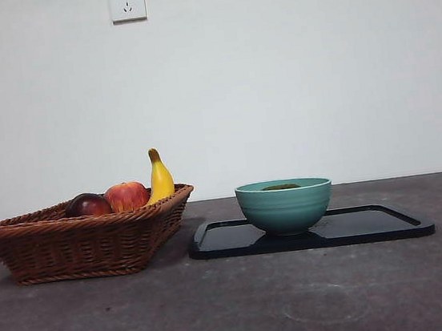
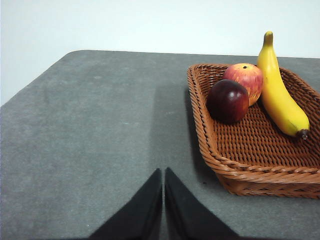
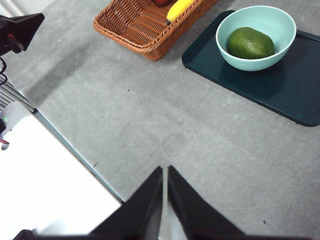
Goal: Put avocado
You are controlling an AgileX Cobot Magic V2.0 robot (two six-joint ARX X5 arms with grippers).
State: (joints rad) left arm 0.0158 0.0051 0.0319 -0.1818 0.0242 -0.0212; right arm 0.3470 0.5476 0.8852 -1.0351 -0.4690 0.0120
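The dark green avocado (image 3: 250, 43) lies inside a teal bowl (image 3: 282, 22) that stands on a dark tray (image 3: 280, 95). From the front only its top (image 1: 280, 186) peeks over the bowl's rim (image 1: 285, 204). My right gripper (image 3: 164, 172) is shut and empty, held over bare table well away from the bowl. My left gripper (image 2: 163, 174) is shut too, empty, over the table beside the wicker basket (image 2: 227, 165). Neither arm appears in the front view.
The wicker basket (image 1: 77, 244) left of the tray (image 1: 374, 227) holds a dark red-purple fruit (image 2: 228, 101), a red apple (image 2: 245, 80) and a banana (image 2: 280, 92). A white base and the table's near edge (image 3: 75, 155) sit near the right gripper.
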